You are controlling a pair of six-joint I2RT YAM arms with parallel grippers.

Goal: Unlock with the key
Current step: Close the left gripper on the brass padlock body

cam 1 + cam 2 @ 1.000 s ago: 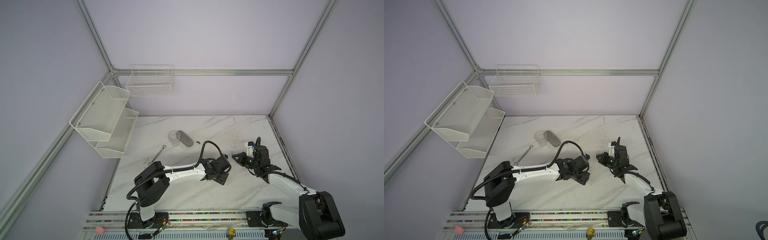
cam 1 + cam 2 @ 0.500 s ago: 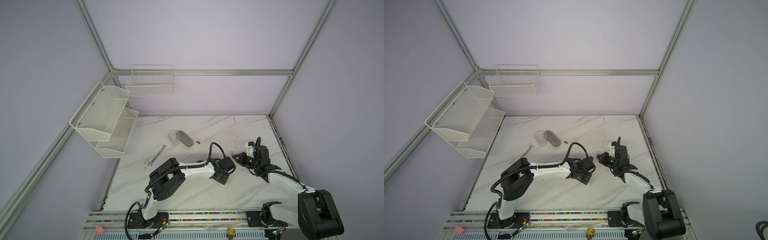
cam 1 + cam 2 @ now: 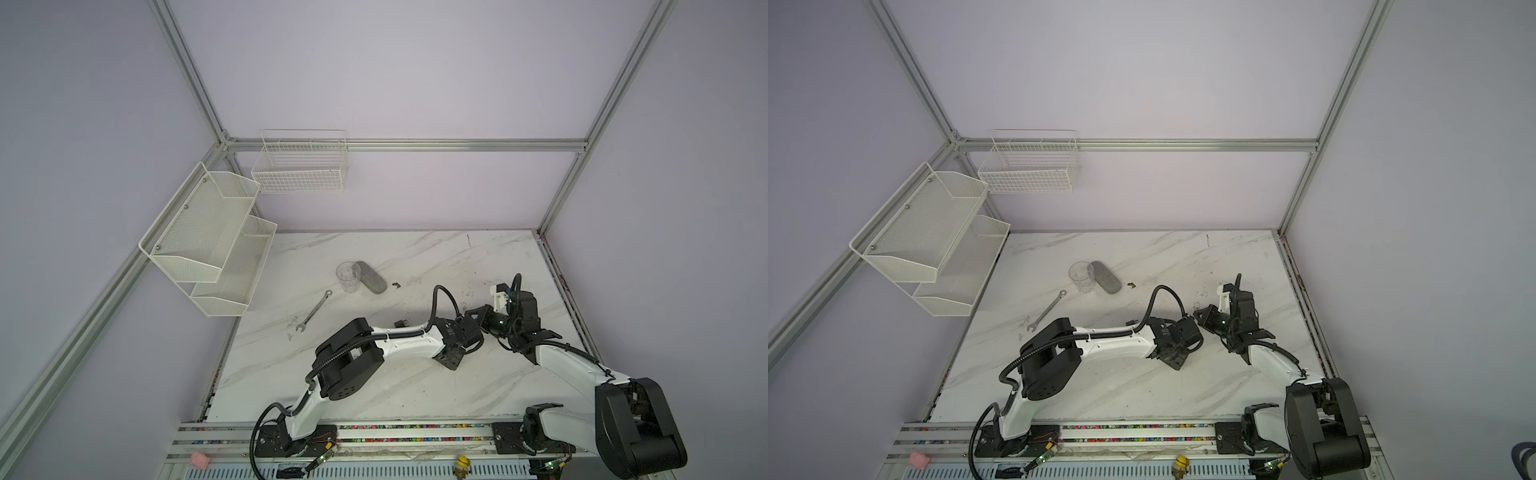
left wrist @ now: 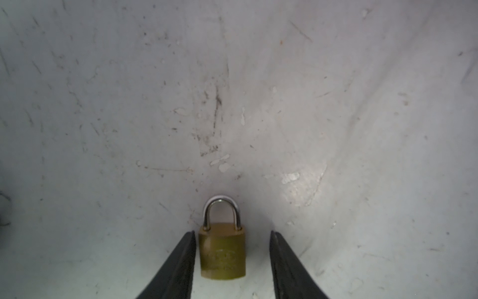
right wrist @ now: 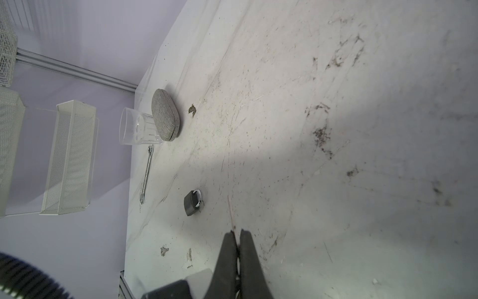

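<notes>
We list one white marble-patterned surface (image 3: 415, 257), scuffed and marked. On it we count:
- a clear glass (image 3: 348, 277), upright
- a grey oval pad (image 3: 371, 278), just beside the glass
- a small brown scrap (image 3: 395, 285), near the pad
- a metal wrench (image 3: 313, 311), flat, nearer the front
- a grey padlock (image 5: 192, 202), near the wrench
- a brass padlock (image 4: 222, 249), flat, shackle closed

Glass (image 3: 348, 276), case (image 3: 371, 277) and wrench (image 3: 313, 311) crowd the desk's (image 3: 415, 249) ten o'clock; twelve and six lie bare. Left fingers (image 4: 181, 264) straddle the padlock (image 4: 222, 251), with room on one side only.
</notes>
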